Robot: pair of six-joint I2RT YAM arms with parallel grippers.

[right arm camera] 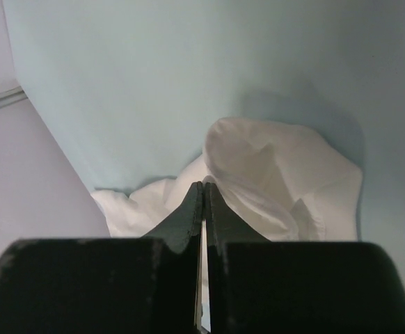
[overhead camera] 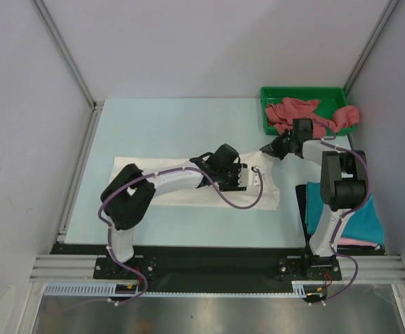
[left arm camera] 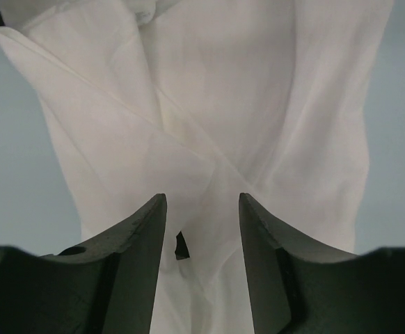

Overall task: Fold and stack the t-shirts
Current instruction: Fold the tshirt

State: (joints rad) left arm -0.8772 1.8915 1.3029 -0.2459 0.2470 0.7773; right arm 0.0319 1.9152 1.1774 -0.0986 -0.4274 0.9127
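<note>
Pressing tight together, the fingers of the right gripper (right arm camera: 204, 184) showed only a thin white sliver between them, and they pinched a bit of the white t-shirt (right arm camera: 272, 174) at its right end. Just past the tips, that end of the shirt stood puffed and folded over itself, raised off the pale blue table (right arm camera: 154, 83). From above, the right gripper (overhead camera: 268, 148) sat at the shirt's far right corner, where the cloth rose to meet it.

The left gripper (left arm camera: 202, 198) had its jaws spread, with a clear gap between the two dark fingers and nothing clamped in them. It hung right over the white t-shirt (left arm camera: 209, 104), whose cloth filled the wrist view in long diagonal creases. A small dark spot showed in the gap low between the fingers; what it was could not be told. In the top view the left gripper (overhead camera: 243, 178) reached across the white t-shirt (overhead camera: 188, 197), which lay spread lengthwise across the middle of the table (overhead camera: 168, 125), its left end flat.

Farther out, at the far right corner, a green tray (overhead camera: 300, 90) held crumpled dusty red t-shirts (overhead camera: 307, 111), one of them spilling over the tray's right edge. At the near right, beside the right arm's base, a teal t-shirt (overhead camera: 362, 216) lay folded on top of a pink t-shirt (overhead camera: 359, 242), of which only the near edge showed.
</note>
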